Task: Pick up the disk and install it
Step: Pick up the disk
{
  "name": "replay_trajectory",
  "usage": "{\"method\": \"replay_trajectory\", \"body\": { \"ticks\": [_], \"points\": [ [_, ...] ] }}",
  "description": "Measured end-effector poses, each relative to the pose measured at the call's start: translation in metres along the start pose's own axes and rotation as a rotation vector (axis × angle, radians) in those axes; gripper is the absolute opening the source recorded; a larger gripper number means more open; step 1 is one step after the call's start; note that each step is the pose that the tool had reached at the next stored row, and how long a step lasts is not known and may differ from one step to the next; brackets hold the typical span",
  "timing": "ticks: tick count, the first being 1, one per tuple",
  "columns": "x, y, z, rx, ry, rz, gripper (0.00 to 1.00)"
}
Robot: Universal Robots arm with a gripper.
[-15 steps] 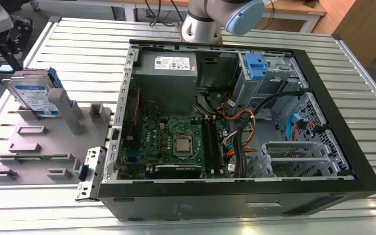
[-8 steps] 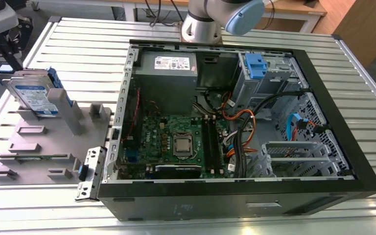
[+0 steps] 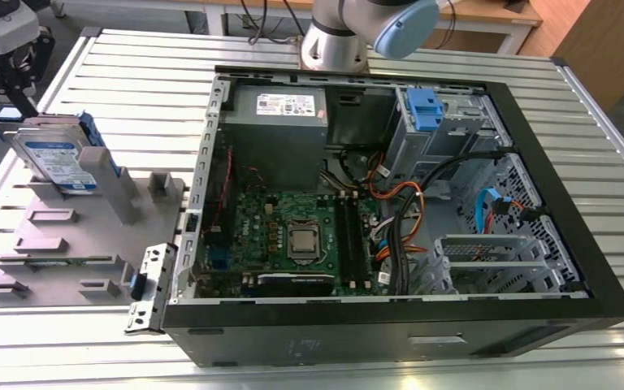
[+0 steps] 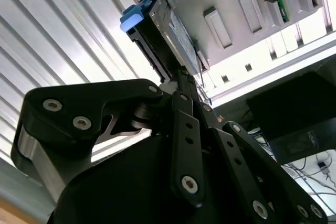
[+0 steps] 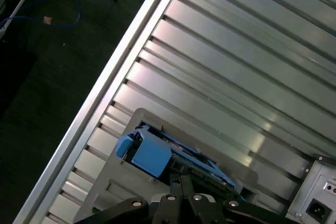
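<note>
The disk (image 3: 58,158) stands on edge in a grey holder (image 3: 74,236) on the exterior view's left; it is silver-grey with a white-and-blue label and blue side rails. My gripper (image 3: 10,85) hangs just above and behind its top edge. In the first wrist view the black fingers meet at a narrow tip (image 5: 184,178) right beside the disk's blue end tab (image 5: 149,153). In the second wrist view the gripper (image 4: 181,74) points at the disk (image 4: 173,27), its tip at the disk's edge. The fingers look shut together with nothing between them.
An open computer case (image 3: 572,203) lies at the middle of the slatted metal table (image 3: 139,73), showing a motherboard (image 3: 290,236) and cables. A grey power-supply box (image 3: 279,110) and a blue clip (image 3: 422,110) sit at its far end. The arm's base (image 3: 334,41) stands behind.
</note>
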State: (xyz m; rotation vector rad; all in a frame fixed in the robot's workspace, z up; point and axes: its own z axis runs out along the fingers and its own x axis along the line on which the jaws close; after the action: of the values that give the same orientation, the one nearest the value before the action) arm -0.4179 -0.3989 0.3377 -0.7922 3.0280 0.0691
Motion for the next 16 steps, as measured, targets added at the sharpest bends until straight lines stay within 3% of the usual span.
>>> {"method": "replay_trajectory", "body": {
  "ticks": [16],
  "points": [
    [0.0,0.0,0.0,-0.0051,0.0094,-0.234,0.11]
  ]
}}
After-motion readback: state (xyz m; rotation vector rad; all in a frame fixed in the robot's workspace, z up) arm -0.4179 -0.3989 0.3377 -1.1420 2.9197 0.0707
